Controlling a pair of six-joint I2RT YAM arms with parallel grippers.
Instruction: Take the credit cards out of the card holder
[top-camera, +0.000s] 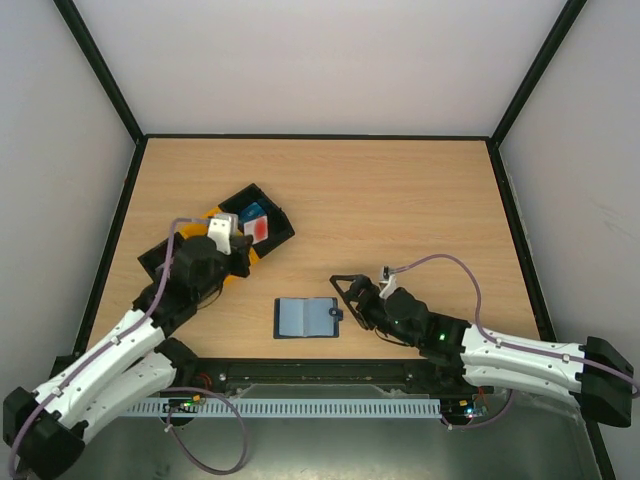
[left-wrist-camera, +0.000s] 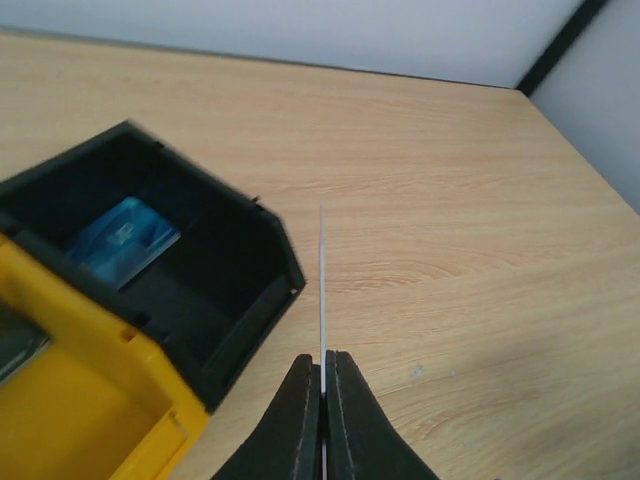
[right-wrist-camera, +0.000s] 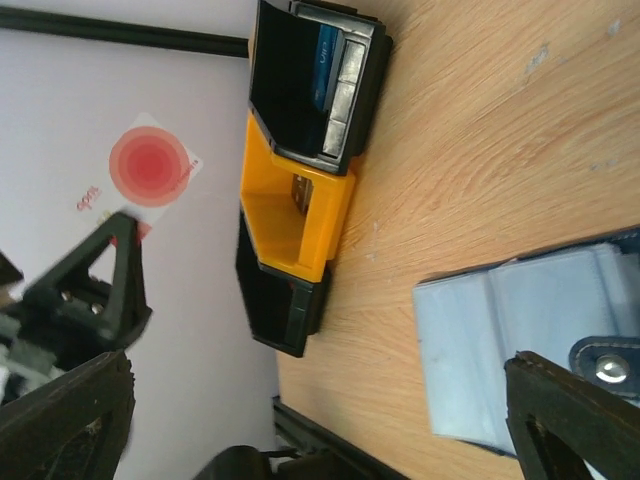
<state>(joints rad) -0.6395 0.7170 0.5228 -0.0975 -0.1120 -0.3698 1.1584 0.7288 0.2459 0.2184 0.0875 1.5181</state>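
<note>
Left claw (left-wrist-camera: 322, 365): fingers pressed together on the white card (left-wrist-camera: 322, 270), which they grip by its lower edge. From this wrist the card shows edge-on, a thin upright line. From the right wrist its face shows a red round mark on white (the small red lettering beside it is too small to read). The card is held off the tabletop (top-camera: 420, 200), well beyond and left of the card holder (top-camera: 307, 317), close by a corner of the black tray (left-wrist-camera: 250, 290). The blue card (left-wrist-camera: 120, 240) lies flat inside that tray. The yellow tray (left-wrist-camera: 90, 410) touches it, also left of the card holder.

Right claw (top-camera: 345, 297): fingers wide apart, nothing between them. It sits just right of the card holder, by the tab clasp (top-camera: 337, 316). The card holder lies open and flat on the tabletop, grey-blue panels up.
</note>
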